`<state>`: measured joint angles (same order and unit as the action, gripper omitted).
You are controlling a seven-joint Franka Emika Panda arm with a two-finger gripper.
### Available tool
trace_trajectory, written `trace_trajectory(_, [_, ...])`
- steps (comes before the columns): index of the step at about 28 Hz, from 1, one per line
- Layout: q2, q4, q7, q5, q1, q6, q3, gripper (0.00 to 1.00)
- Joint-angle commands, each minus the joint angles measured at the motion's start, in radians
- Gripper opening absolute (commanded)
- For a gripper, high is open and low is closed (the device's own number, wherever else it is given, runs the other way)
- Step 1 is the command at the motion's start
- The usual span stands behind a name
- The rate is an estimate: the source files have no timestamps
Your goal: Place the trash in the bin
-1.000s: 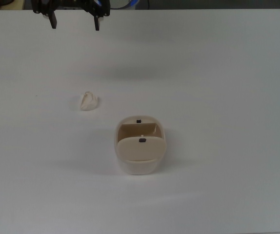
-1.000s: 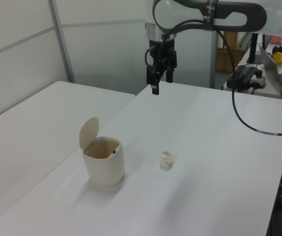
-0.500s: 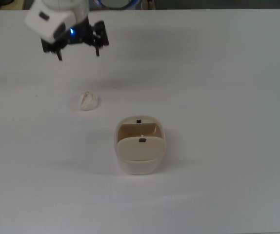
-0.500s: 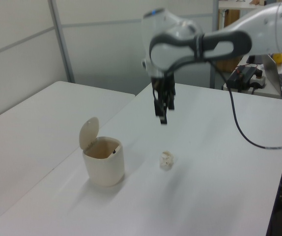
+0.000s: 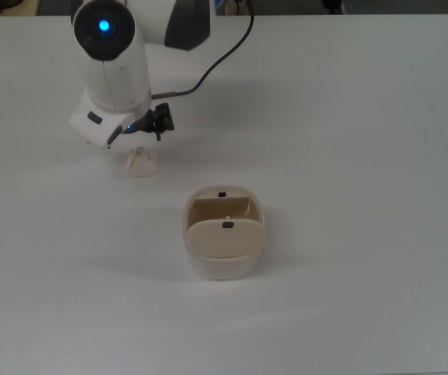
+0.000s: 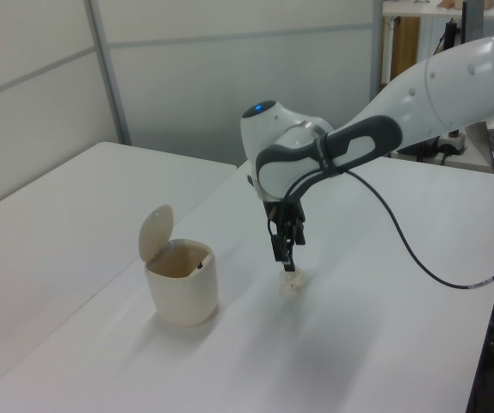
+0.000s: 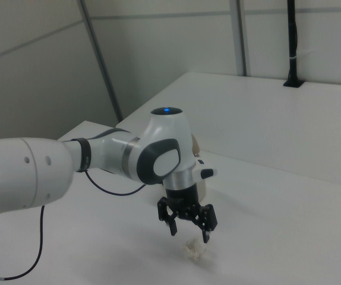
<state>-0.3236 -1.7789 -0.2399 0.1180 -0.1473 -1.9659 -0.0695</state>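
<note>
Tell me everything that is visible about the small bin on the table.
The bin is a small beige container with rounded corners, and it looks like plastic. It stands upright on the white table. Its swing lid is tipped up, so the mouth is open, and nothing shows inside. Small dark marks sit on the lid and on the rim. Nothing touches it; the crumpled paper wad and the gripper are apart from it.

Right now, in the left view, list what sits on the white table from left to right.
Bin with its lid flap tipped up → trash, with the gripper poised just above it, jaws open.
</note>
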Motion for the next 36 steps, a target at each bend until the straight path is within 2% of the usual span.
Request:
trace_trajectory(1, [-0.028, -0.005, -0.018, 0.014, -0.008, -0.056, 0.004, 1.00])
trace_trajectory(2, [-0.028, -0.005, -0.018, 0.014, -0.008, -0.057, 0.004, 0.99])
trace_trajectory(3, [-0.029, -0.007, -0.018, 0.014, -0.008, -0.057, 0.004, 0.90])
trace_trajectory(6, [-0.041, -0.007, -0.018, 0.014, -0.008, -0.061, 0.002, 0.82])
trace_trajectory(13, [-0.081, -0.008, -0.016, 0.014, 0.002, -0.119, 0.002, 0.81])
trace_trajectory(18, [-0.091, -0.005, 0.008, 0.014, 0.003, -0.168, 0.004, 0.70])
trace_trajectory(19, [-0.086, -0.001, 0.011, 0.014, 0.003, -0.175, 0.004, 0.62])
trace_trajectory(22, [-0.071, 0.004, 0.008, 0.014, 0.003, -0.176, 0.004, 0.53])
trace_trajectory(24, [-0.033, 0.009, 0.001, 0.014, 0.000, -0.173, 0.004, 0.47])
trace_trajectory(28, [0.011, 0.016, -0.002, 0.014, -0.003, -0.160, 0.002, 0.45])
trace_trajectory(29, [0.017, 0.016, 0.001, 0.012, 0.002, -0.157, 0.002, 0.52])
trace_trajectory(30, [0.014, 0.016, 0.004, 0.014, 0.003, -0.153, 0.002, 0.66])
trace_trajectory(31, [0.011, 0.015, 0.008, 0.014, 0.003, -0.146, 0.002, 0.89])
trace_trajectory(32, [0.008, 0.012, 0.010, 0.014, 0.003, -0.143, 0.002, 1.00])
trace_trajectory(36, [-0.005, -0.022, 0.004, 0.046, 0.003, -0.131, 0.002, 1.00])
